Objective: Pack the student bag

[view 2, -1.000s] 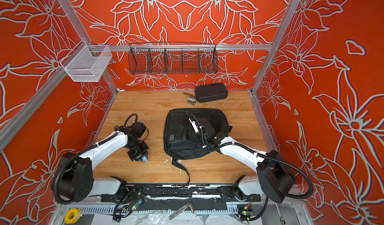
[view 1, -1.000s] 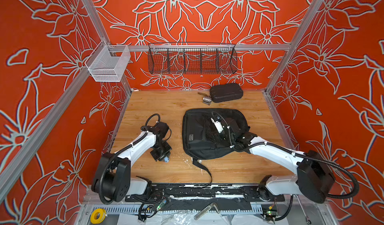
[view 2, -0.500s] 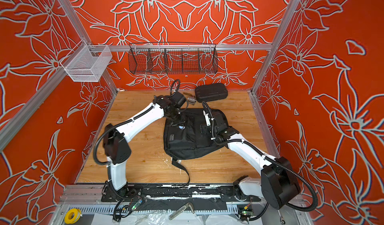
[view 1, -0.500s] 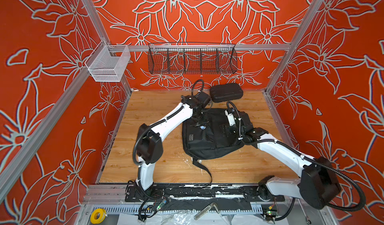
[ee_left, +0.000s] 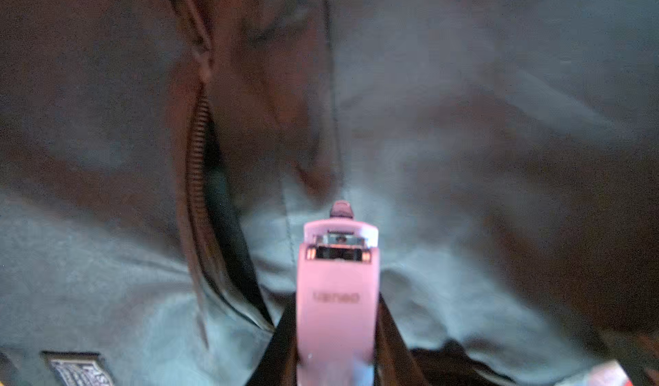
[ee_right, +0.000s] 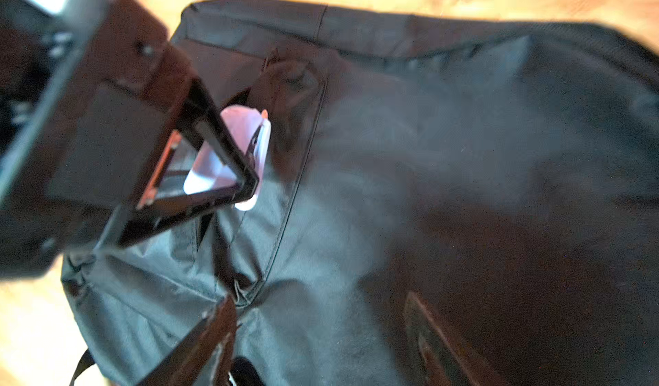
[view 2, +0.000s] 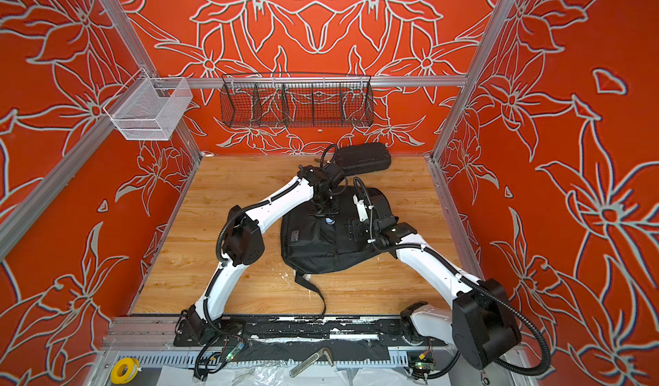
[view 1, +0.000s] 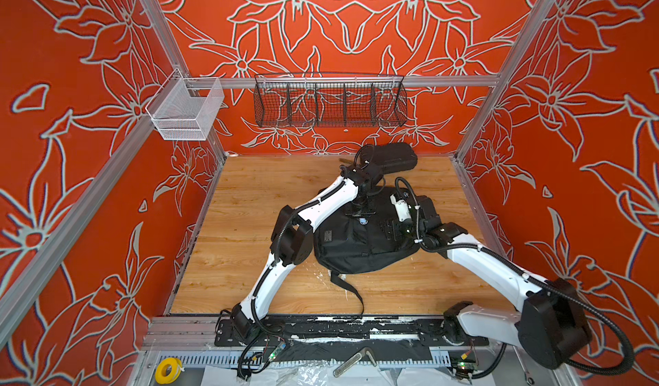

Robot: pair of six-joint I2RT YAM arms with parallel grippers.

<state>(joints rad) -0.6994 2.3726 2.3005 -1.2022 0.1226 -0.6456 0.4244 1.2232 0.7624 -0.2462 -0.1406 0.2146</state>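
Left wrist view: the left pincer (ee_left: 337,334) is seen closed on a small pale pink gadget (ee_left: 337,288), which is clamped between its two black fingers (ee_left: 281,334) and held just above the student bag (ee_left: 463,117). A short word is printed on the gadget's face, but it is too blurred to be read. An open zip (ee_left: 198,134) is shown beside the gadget, and a small label patch (ee_left: 78,368) is cut off at the frame edge; its print cannot be made out.

In the right wrist view the right pincer (ee_right: 321,345) is seen spread wide, with its fingers (ee_right: 199,341) well apart over the bag's (ee_right: 428,152) dark fabric and nothing gripped between them. The left pincer (ee_right: 246,174) and the gadget (ee_right: 246,127) are also caught here from the side, the gadget's tip being close to the fabric; whether it touches cannot be told.

In both top views the bag (view 1: 356,252) (view 2: 321,252) is shown lying flat on the wooden table (view 1: 256,223), right of the middle, with a strap (view 1: 351,288) trailing toward the near edge. Both pincers (view 1: 362,215) (view 1: 387,229) are placed over its far half. The label patch (view 1: 328,237) is visible but illegible. A black hard case (view 1: 396,156), shown by neither wrist camera, is seen by the back wall
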